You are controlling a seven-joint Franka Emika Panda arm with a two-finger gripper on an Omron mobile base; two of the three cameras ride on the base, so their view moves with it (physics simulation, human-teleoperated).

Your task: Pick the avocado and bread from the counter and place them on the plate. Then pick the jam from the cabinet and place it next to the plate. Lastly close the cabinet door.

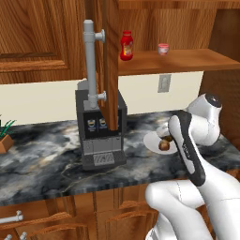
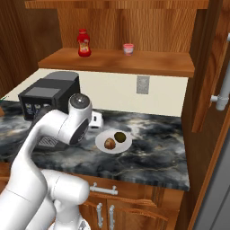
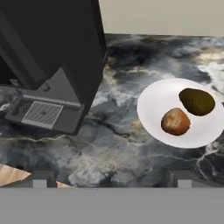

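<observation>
Two small lumps, the dark olive-green avocado (image 3: 197, 101) and brown bread (image 3: 176, 121), lie on the flat round white plate (image 3: 153, 109), with the wide-open, empty gripper (image 3: 111, 178) above the dark marble counter (image 3: 127, 153) beside it.

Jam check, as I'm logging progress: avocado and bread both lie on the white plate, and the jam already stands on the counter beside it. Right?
Not quite. The avocado and bread do lie on the plate, but the jam stands on the cabinet shelf, not on the counter, as the right base view shows.
</observation>
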